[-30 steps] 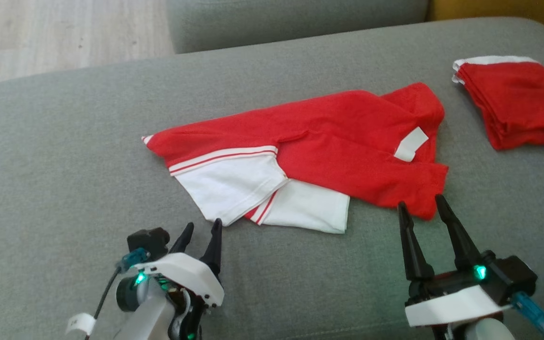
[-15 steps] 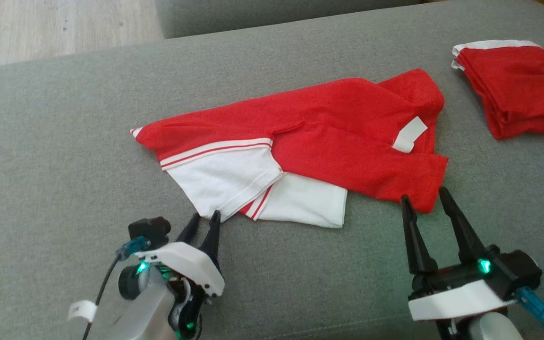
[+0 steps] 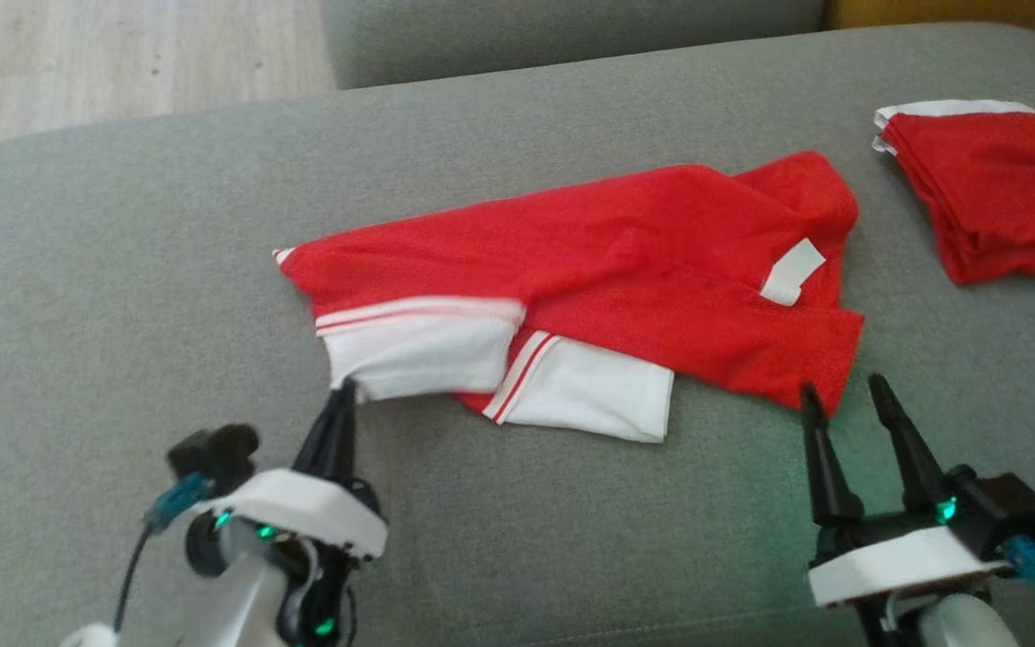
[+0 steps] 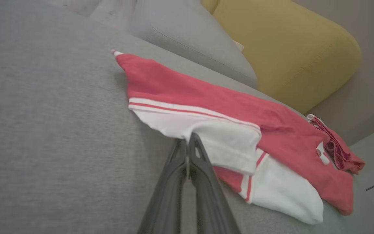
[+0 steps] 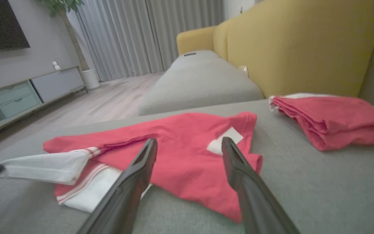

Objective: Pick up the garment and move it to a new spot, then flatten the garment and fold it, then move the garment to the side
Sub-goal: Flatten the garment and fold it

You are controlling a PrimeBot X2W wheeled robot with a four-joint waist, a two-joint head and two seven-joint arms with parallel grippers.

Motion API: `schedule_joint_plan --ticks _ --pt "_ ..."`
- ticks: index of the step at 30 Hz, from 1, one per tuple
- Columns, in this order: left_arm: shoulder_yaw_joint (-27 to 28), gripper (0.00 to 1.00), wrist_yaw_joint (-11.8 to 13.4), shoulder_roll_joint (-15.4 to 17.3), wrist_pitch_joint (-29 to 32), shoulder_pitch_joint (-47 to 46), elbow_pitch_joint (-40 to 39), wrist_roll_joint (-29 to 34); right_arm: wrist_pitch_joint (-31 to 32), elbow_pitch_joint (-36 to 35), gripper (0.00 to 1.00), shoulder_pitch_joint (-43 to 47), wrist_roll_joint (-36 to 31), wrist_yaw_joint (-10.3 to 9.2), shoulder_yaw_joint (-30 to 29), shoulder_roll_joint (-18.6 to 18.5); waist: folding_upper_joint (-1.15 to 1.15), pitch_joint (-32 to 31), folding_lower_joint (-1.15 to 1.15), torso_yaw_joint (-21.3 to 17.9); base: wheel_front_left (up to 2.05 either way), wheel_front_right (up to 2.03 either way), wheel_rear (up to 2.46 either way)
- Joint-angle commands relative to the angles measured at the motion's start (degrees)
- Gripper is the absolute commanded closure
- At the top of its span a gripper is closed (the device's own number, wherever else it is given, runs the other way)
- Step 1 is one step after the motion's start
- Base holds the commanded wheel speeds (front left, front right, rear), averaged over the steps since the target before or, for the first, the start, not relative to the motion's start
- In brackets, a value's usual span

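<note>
The garment (image 3: 625, 261), a red shirt with white, red-striped sleeves, lies folded over lengthwise across the grey sofa seat (image 3: 122, 296). My left gripper (image 3: 344, 393) is shut on the hem of the nearer white sleeve (image 3: 419, 355), which is drawn taut toward it. In the left wrist view the fingers (image 4: 188, 138) are pressed together on that sleeve's edge (image 4: 206, 139). My right gripper (image 3: 844, 393) is open just short of the garment's red corner (image 3: 818, 377), touching nothing. In the right wrist view the right gripper (image 5: 189, 143) has its fingers spread apart before the garment (image 5: 180, 136).
A folded red stack (image 3: 994, 180) (image 5: 333, 113) sits at the seat's far right. A yellow backrest (image 5: 304, 42) rises behind it. Another grey cushion (image 3: 571, 36) lies beyond, with wooden floor (image 3: 122, 54) at the far left.
My left gripper has gone from open to shut on the white sleeve's hem, and the sleeve has bunched and pulled toward it. The right gripper stays open near the red corner. The head view shifted slightly.
</note>
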Motion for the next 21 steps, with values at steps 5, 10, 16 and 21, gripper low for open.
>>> schedule_joint_plan --ticks 5,10,16,21 --pt "6.99 1.00 -1.17 1.15 -0.35 0.90 -6.12 2.43 3.88 8.52 0.00 -8.66 4.69 0.19 -1.69 -3.90 0.00 -0.28 0.00 1.37 0.00 0.00 0.00" --pt "8.40 1.00 -1.67 1.36 -0.35 0.12 -7.04 3.68 10.74 14.53 0.00 -14.24 10.16 0.19 -1.96 -6.95 0.00 0.59 0.00 2.06 0.00 0.00 0.00" --pt "8.77 1.00 -2.02 1.07 -0.35 -1.20 -7.18 4.38 13.85 18.77 0.00 -17.73 12.49 0.19 1.06 -9.79 0.00 1.56 0.00 2.46 0.00 0.00 0.00" --pt "8.84 1.00 -2.36 0.82 -0.35 -1.83 -7.08 4.81 14.05 22.58 0.00 -21.04 14.10 0.19 4.18 -10.82 0.00 2.34 0.00 2.70 0.00 0.00 0.00"
